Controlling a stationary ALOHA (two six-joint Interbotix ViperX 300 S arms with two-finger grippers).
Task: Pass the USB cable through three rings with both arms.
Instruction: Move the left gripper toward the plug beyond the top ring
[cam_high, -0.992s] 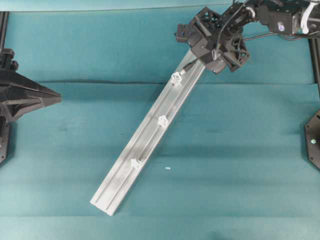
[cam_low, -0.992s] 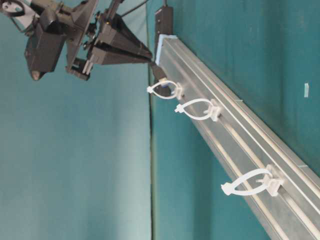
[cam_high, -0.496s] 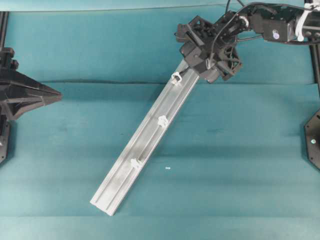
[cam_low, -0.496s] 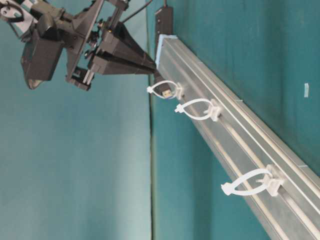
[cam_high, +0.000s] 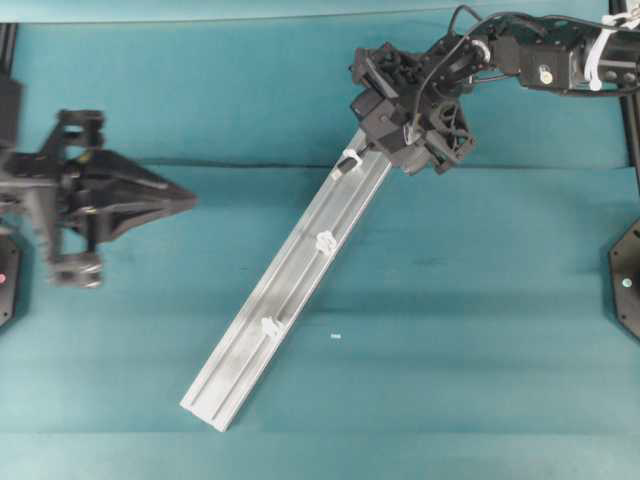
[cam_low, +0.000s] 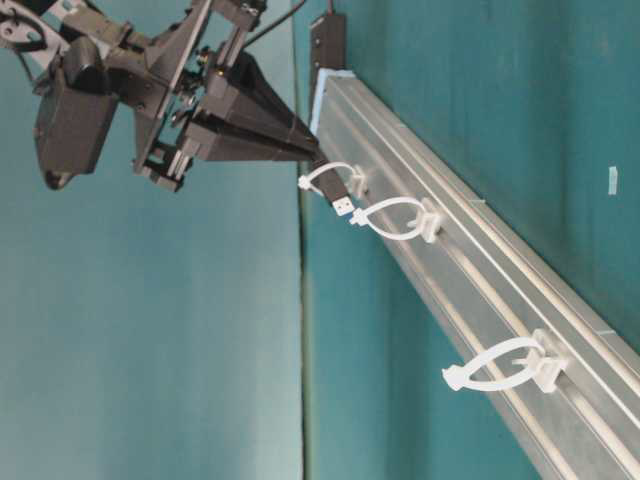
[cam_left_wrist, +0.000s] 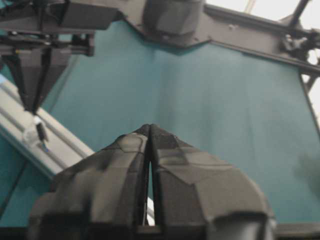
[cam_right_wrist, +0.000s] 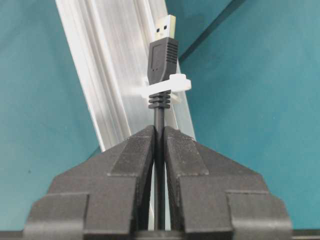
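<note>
The USB cable (cam_right_wrist: 159, 117) runs up between the fingers of my right gripper (cam_right_wrist: 159, 130), which is shut on it. Its metal-tipped plug (cam_right_wrist: 162, 50) has gone through the first ring (cam_right_wrist: 170, 85) at the far end of the aluminium rail (cam_right_wrist: 110, 65). From table level, the plug (cam_low: 341, 203) hangs between the first ring (cam_low: 330, 172) and the second ring (cam_low: 395, 217); the third ring (cam_low: 500, 366) sits nearer. My left gripper (cam_high: 188, 203) is shut and empty, pointing at the rail (cam_high: 240, 370) from the left, well short of it.
A black hub (cam_low: 328, 40) lies beyond the rail's far end. A small white scrap (cam_high: 336, 336) lies on the teal cloth right of the rail. Black frame parts (cam_high: 628, 285) stand at the right edge.
The right gripper has pushed the plug through the first ring. The left arm has swung right from the left edge toward the rail.
</note>
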